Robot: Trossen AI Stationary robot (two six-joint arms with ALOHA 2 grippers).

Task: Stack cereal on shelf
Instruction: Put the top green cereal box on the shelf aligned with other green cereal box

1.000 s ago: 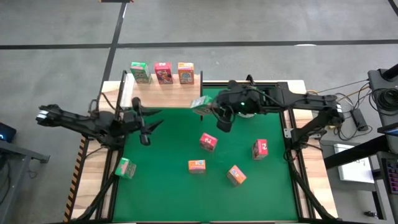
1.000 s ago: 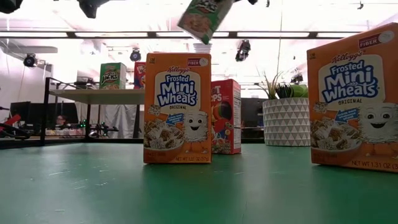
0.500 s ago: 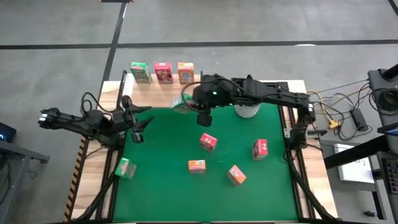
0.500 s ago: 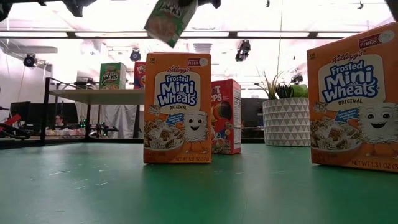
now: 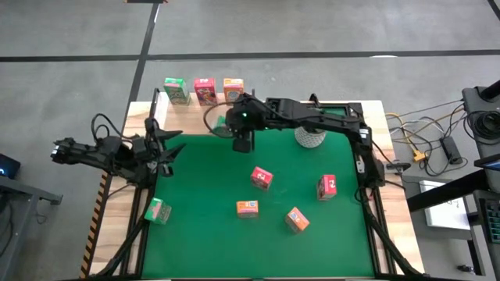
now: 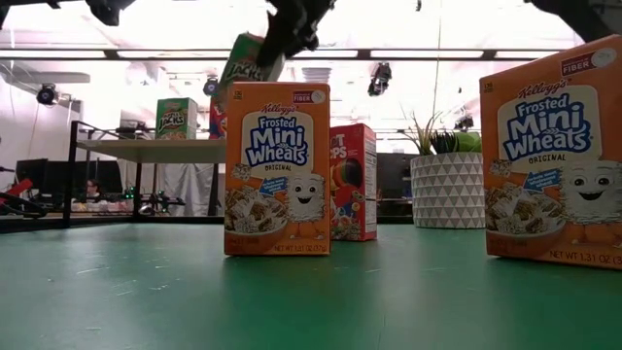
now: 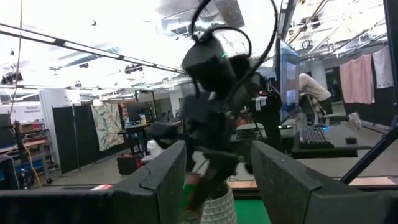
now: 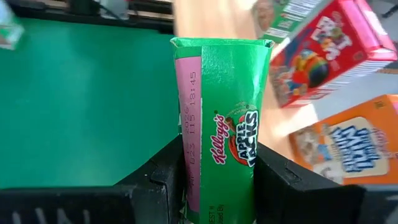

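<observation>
Where high view hides it, right wrist view shows right hand (image 8: 217, 180) clamping green cereal box (image 8: 221, 124); left hand (image 5: 162, 148) part-open.

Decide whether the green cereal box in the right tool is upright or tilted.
Tilted: the green cereal box leans in the low view, clamped in the right tool.

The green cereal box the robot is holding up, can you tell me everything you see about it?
The green cereal box is a small cardboard Kellogg's Apple Jacks pack with a pink side panel and a folded top flap. The right gripper pinches it between its two dark fingers, so it hangs in the air, touching nothing else. In the low view it tilts. From above it sits by the shelf edge, near three boxes already standing there.
</observation>
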